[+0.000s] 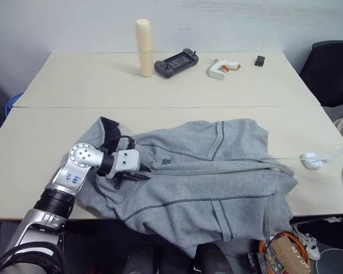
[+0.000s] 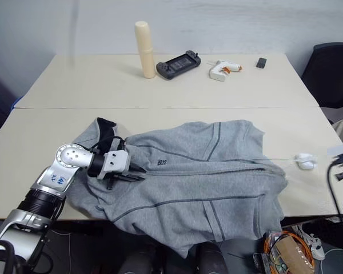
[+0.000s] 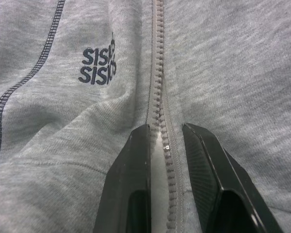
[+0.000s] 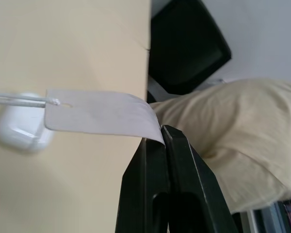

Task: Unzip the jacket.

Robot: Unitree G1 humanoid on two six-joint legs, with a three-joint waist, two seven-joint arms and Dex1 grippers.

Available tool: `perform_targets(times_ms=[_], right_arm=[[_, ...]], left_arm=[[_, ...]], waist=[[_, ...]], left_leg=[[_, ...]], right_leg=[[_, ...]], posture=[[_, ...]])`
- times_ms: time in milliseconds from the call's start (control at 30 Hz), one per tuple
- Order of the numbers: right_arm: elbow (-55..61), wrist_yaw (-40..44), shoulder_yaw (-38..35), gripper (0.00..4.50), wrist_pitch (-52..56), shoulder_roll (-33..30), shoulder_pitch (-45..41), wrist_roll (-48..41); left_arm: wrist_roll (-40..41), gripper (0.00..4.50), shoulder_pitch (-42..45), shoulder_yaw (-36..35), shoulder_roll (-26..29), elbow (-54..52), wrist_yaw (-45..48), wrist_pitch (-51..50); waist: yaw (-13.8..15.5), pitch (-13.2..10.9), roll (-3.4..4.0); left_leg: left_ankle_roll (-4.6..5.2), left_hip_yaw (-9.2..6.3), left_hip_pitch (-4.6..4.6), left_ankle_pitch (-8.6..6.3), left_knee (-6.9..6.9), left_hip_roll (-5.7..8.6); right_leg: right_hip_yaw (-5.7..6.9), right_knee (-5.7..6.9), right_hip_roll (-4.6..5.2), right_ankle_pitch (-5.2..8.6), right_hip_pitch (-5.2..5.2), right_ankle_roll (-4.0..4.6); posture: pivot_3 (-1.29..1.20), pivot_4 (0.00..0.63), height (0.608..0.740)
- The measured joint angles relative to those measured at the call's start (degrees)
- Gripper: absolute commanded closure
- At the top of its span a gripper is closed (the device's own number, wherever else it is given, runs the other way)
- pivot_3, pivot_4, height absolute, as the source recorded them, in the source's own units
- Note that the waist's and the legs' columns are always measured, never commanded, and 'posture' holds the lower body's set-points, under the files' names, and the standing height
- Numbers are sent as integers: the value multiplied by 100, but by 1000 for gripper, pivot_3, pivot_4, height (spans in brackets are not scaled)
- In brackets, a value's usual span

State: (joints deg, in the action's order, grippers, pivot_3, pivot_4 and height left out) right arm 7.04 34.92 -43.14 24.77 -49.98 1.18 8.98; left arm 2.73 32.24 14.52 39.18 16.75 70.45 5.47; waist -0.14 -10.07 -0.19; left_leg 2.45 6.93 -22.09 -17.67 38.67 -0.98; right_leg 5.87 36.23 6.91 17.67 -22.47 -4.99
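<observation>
The light grey jacket [image 1: 217, 182] lies spread on the near table, its dark collar toward the left. My left gripper [image 1: 138, 171] rests on the chest beside the small dark logo [image 3: 97, 68]. Its fingers [image 3: 136, 160] pinch the fabric with the zipper [image 3: 157, 73] parted between them. Past the table's right edge, my right gripper [image 4: 161, 132] is shut on a corner of the white hang tag [image 4: 97, 114]. A thin taut string [image 4: 14, 100] runs from the tag back toward the jacket.
A white earbud case [image 1: 312, 160] sits on the table just under the string. At the back stand a cream cylinder [image 1: 144, 48], a game controller [image 1: 176, 61], a glue gun [image 1: 222, 68] and a small black item [image 1: 259, 60]. A black chair [image 1: 331, 71] stands right.
</observation>
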Motion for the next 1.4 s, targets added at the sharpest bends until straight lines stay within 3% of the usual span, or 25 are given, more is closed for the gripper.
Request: perform_targets(times_ms=[200,300,400,600,667,833,1000,1100,1333,1400], right_arm=[[-1805,-298,-144,4500,-894,-1113,-456,-103],[-2127,-295,-205,4500,-1063,-1344,-709,-305],[-2128,-64,84,4500,-930,-1284,-851,-646],[-682,1101,1323,4500,534,-450,-1124,-2298],[-267,1405,1661,4117,710,-441,-1100,-2589],[23,2000,1848,2662,998,-691,-921,-2991],[-312,2558,1438,871,1189,-1309,-767,-3220],[-535,2930,1004,38,1261,-1579,-496,-3282],[-798,4384,-773,11,1632,-1886,676,-3477],[-772,4690,-965,11,1548,-1886,1055,-3442]], left_arm=[[0,3424,-13,3,4,-30,-17,-1],[0,3424,-33,-5,28,-37,-23,-11],[3,3424,-66,-30,30,-80,-38,-61],[325,3424,-135,-179,-34,-396,42,-1107],[601,3454,-134,-231,-65,-577,125,-1654],[1582,1988,-6,-678,77,-1116,399,-3081],[2297,334,360,-1398,794,-1351,612,-3984],[2400,0,359,-1646,1273,-1385,746,-4099],[2505,0,-400,-2638,2776,-1414,1394,-4005],[2505,0,-647,-2775,2910,-1386,1534,-3862]], waist=[[1,1,8],[-11,2,9],[-14,2,9],[-6,-2,16],[25,-4,18],[124,-10,7],[116,-20,-6],[108,-21,-6],[9,-25,-8],[2,-25,-8]], left_leg=[[-1,1,2,11,-30,10],[-7,0,12,16,-44,8],[-7,0,12,16,-45,9],[-4,-8,-5,18,-44,8],[-3,-20,-20,19,-43,9],[8,-19,-36,14,-31,16],[8,-19,-29,14,-27,16],[5,-16,-23,15,-38,15],[-2,-15,-17,9,-55,12],[-10,-17,-14,1,-61,11]], right_leg=[[6,-13,15,0,-1,0],[6,-19,15,0,4,0],[6,-18,17,0,4,0],[11,-16,17,-1,-7,0],[24,-17,16,-1,-10,-1],[27,-28,14,-9,-6,-16],[25,-44,17,-10,-3,-19],[23,-46,16,-10,-3,-18],[19,-60,17,-9,-3,-17],[18,-61,21,-8,-4,-15]], posture=[[0,150,740],[0,150,740],[0,150,740],[0,150,740],[0,150,740],[0,150,740],[0,150,740],[0,150,740],[0,150,740],[0,150,740]])
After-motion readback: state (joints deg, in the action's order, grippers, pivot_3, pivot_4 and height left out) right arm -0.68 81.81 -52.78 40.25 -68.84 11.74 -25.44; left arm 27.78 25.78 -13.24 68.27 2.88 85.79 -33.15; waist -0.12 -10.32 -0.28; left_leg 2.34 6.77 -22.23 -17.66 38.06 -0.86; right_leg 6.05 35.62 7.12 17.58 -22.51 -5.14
